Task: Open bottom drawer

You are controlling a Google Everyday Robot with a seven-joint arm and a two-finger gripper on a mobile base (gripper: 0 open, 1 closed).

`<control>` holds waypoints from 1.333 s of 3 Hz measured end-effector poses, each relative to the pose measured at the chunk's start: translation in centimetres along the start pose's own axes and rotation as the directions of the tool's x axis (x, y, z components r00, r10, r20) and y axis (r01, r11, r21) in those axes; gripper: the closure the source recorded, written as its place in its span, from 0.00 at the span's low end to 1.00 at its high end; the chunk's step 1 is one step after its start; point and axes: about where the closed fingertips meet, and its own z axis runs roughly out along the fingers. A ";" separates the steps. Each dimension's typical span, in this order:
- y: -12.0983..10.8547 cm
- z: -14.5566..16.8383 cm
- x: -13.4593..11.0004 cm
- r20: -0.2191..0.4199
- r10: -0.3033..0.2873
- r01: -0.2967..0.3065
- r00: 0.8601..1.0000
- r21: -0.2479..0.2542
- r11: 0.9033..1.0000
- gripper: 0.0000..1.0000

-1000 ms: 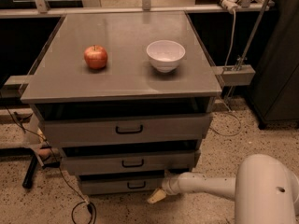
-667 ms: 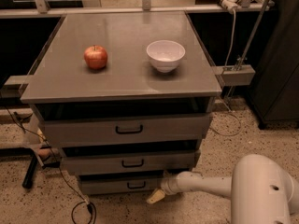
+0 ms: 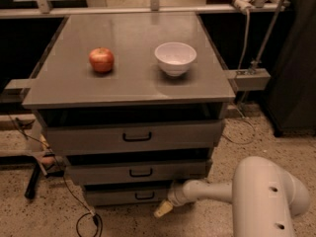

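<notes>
Stretching in low from the lower right, the white arm [image 3: 212, 191] puts the gripper [image 3: 164, 209] just beside the right end of the bottom drawer [image 3: 113, 197], close above the speckled floor [image 3: 207, 221]. A pale, tapered tip points down and to the left, and it is not possible to tell how far the gripper is spread or whether it has hold of anything. The bottom drawer is the lowest and narrowest of three grey fronts, and its small black loop handle [image 3: 144, 196] lies left of the gripper. Above it are the middle drawer [image 3: 98, 173] and the wide top drawer [image 3: 84, 139]. On the grey cabinet top [image 3: 128, 85] a red apple [image 3: 101, 59] and a white bowl [image 3: 175, 58] stand apart.
</notes>
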 end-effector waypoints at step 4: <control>2.7 -1.1 1.3 -0.127 0.045 -0.050 0.991 -0.041 0.998 0.00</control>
